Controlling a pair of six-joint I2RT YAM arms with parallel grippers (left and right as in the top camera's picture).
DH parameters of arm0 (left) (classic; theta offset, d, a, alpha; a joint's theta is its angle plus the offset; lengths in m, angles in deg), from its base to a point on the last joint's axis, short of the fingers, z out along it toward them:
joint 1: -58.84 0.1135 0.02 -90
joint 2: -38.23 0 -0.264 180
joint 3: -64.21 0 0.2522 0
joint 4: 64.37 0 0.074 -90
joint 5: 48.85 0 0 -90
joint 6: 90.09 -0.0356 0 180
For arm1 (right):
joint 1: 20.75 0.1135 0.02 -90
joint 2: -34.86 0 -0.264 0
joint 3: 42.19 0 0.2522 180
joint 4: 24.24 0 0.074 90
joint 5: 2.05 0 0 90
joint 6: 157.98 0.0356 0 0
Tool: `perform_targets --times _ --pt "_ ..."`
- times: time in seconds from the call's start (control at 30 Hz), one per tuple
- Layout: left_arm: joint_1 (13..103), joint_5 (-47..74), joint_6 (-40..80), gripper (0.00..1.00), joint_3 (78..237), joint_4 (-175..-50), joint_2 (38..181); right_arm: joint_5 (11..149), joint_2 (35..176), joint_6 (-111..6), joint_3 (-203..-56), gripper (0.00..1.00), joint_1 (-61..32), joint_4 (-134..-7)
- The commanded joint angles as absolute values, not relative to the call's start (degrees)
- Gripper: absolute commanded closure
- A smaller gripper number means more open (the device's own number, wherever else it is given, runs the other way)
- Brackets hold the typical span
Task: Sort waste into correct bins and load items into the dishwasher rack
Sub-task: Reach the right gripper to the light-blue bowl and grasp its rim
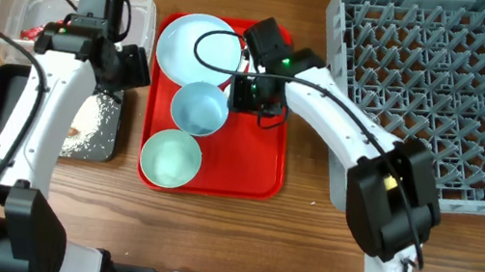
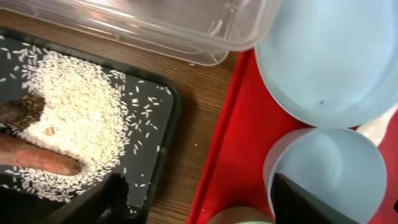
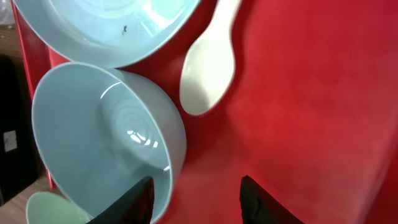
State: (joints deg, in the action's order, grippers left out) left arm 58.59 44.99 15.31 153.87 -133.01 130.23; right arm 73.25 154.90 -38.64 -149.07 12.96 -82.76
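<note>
The right pincer (image 3: 199,202) hangs open over the red tray (image 3: 311,93), just right of the light blue bowl (image 3: 106,143). The white spoon (image 3: 208,68) lies beside the pale blue plate (image 3: 106,25). The left pincer (image 2: 205,202), open too, hovers between the rice-strewn black tray (image 2: 152,155) and the red tray.

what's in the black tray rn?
Rice spread over the tray, an orange-brown stick on it, a brown lump just above the stick. The left arm covers the tray's middle overhead, and the wrist view cuts off its left end, so more could be hidden.
</note>
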Motion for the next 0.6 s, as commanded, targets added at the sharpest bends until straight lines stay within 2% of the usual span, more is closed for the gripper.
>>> perform_targets --times 0.0,0.1,0.3,0.47,0.57 --pt "60.1 46.4 15.4 0.22 155.1 -132.8 129.0 74.0 156.6 -38.0 -149.2 0.55 14.7 -80.8" --pt "61.0 46.4 15.4 0.18 155.1 -132.8 129.0 75.1 156.9 -38.0 -149.2 0.59 15.8 -79.7" --pt "62.8 46.4 15.4 0.01 155.1 -132.8 129.0 76.4 158.8 -37.8 -149.2 0.66 17.2 -79.2" --pt "63.3 46.4 15.4 0.0 155.0 -132.8 129.0 76.4 159.1 -37.8 -149.2 0.69 17.3 -79.2" --pt "63.3 46.4 15.4 0.0 155.0 -132.8 129.0 76.6 159.1 -37.8 -149.2 0.76 17.3 -79.2"
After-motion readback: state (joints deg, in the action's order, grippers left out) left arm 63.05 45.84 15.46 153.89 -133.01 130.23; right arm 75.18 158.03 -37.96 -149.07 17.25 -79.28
